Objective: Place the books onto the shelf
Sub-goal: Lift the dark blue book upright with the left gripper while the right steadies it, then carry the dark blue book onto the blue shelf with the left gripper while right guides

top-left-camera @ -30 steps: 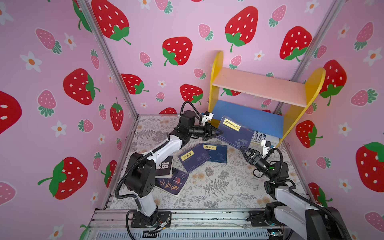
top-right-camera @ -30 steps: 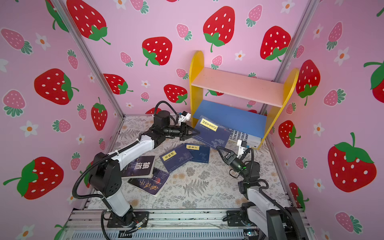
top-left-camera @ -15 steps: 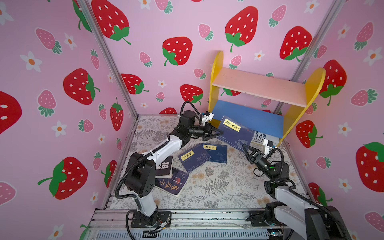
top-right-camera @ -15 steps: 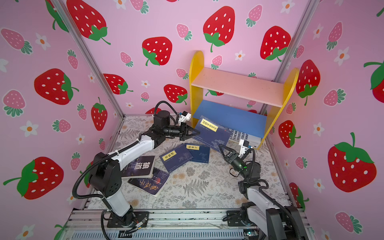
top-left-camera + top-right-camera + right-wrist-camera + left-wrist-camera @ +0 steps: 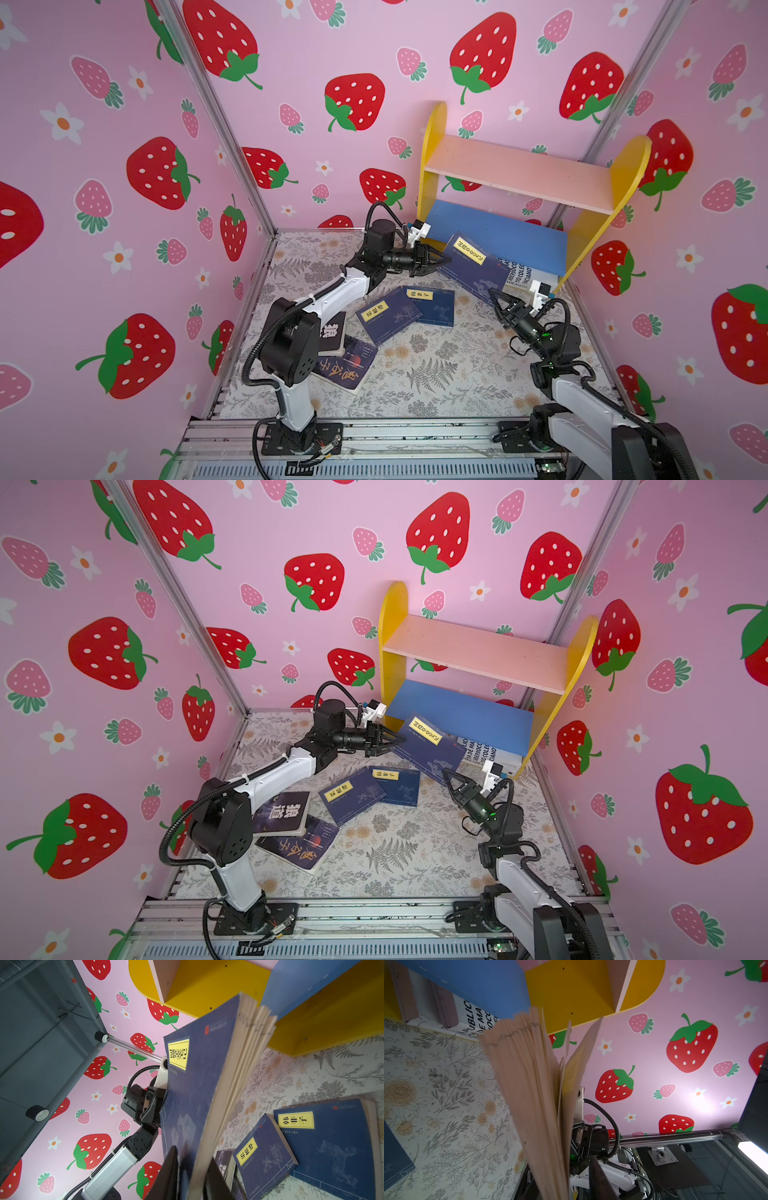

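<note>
Held item: navy book with a yellow title label, tilted off the floral mat, just in front of the shelf. Its upper end is near the blue lower board. Not yet shelved.
Right gripper: jaws narrow, clamped over the book's lower corner, with a finger on each face.
Left gripper: jaws narrow, astride another edge. One finger stands off the page block, so I cannot tell whether it grips.
Handling: thin softcover, judged light but floppy. The pages fan and the cover splays at the free edge, so it is likely to sag or slide in a corner pinch.
Hold point: close to the spine, where the block should be stiffest.
Other books: two navy books lie flat mid-mat. Two dark books lie by the left arm's base. A white book lies at the shelf's foot.
</note>
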You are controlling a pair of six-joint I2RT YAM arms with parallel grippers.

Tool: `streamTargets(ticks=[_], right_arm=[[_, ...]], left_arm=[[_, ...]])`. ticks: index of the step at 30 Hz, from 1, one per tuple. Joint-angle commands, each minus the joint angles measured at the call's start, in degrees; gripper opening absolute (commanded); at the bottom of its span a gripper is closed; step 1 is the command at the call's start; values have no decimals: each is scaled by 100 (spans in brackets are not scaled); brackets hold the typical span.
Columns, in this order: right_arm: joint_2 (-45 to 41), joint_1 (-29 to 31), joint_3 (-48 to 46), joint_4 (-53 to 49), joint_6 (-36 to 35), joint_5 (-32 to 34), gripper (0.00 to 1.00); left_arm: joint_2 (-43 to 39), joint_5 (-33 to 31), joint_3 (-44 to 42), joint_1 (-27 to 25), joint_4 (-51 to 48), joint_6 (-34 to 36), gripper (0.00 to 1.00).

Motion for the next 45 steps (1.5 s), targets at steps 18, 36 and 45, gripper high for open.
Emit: streamTargets(ticks=[18, 36, 45], right_arm=[[-68, -1874, 1150, -2257, -1211, 7, 78], [-383, -2612, 2726, -5248, -3939, 1560, 87], [-35, -2579, 2712, -4854, -4155, 712, 84]], left_arm=[[1794, -1328, 2972, -463, 283, -433, 0], [3810, -2480, 5831, -850, -788, -211, 0], [3761, -2800, 5453, -865, -759, 17, 0]])
